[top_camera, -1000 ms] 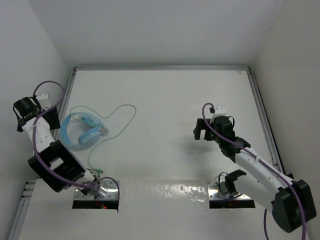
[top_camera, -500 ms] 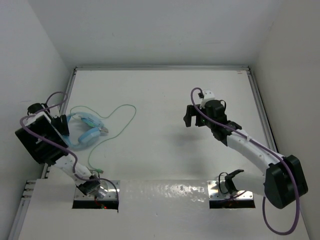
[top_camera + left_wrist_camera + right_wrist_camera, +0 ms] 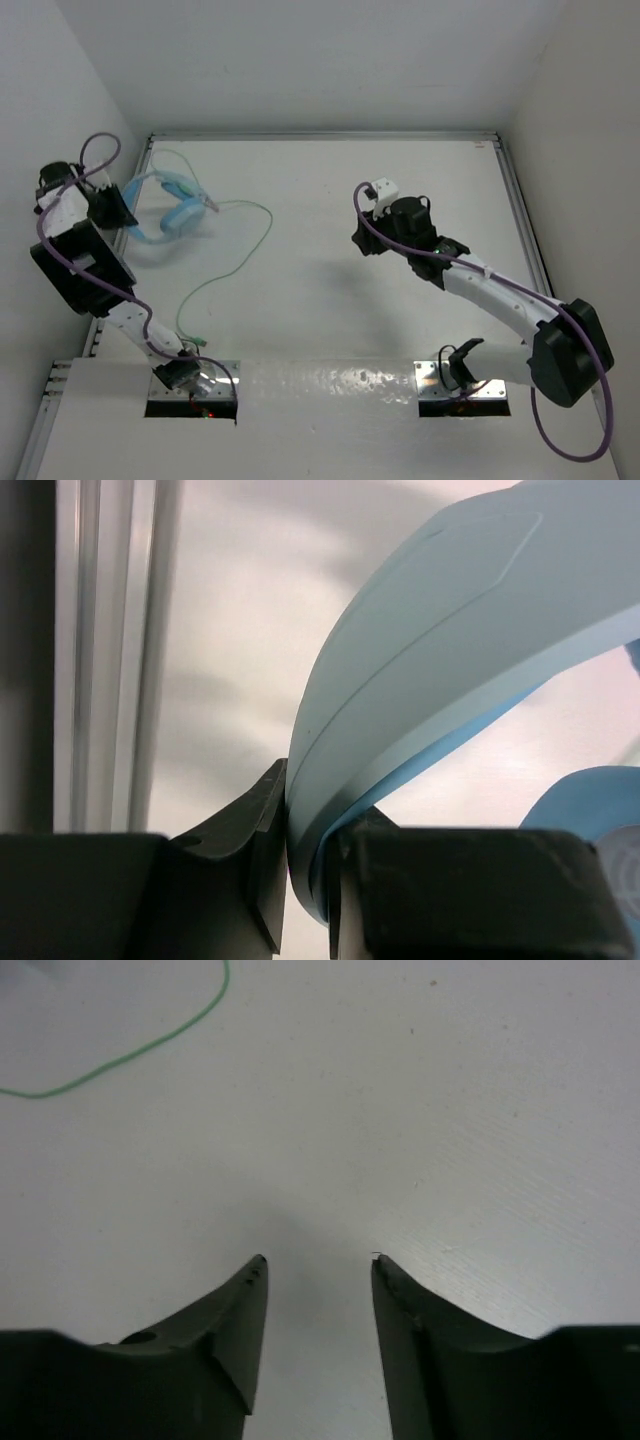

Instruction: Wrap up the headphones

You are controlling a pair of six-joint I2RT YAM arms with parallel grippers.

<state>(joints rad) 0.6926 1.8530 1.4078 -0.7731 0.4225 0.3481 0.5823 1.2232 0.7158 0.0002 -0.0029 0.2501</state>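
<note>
Snugly within left claw (image 3: 308,815), headphones (image 3: 440,650).

The overhead view was bright and evenly lit from above, with the white table (image 3: 330,200) almost washed out. A soft grey shadow lay on it just below and left of the right gripper (image 3: 365,240). A fainter one lay under the headphones (image 3: 165,205) beside the left gripper (image 3: 112,208). Glare streaked the glossy strip (image 3: 330,385) between the bases.

In the left wrist view the headphones (image 3: 430,670) loomed close, sharp and in focus. The rail (image 3: 110,650) left of the fingers (image 3: 262,830) was blurred and dim.

In the right wrist view the fingers (image 3: 235,1330) were nearly black. A faint shadow spread ahead of them, and the cable (image 3: 130,1055) looked fairly sharp.
</note>
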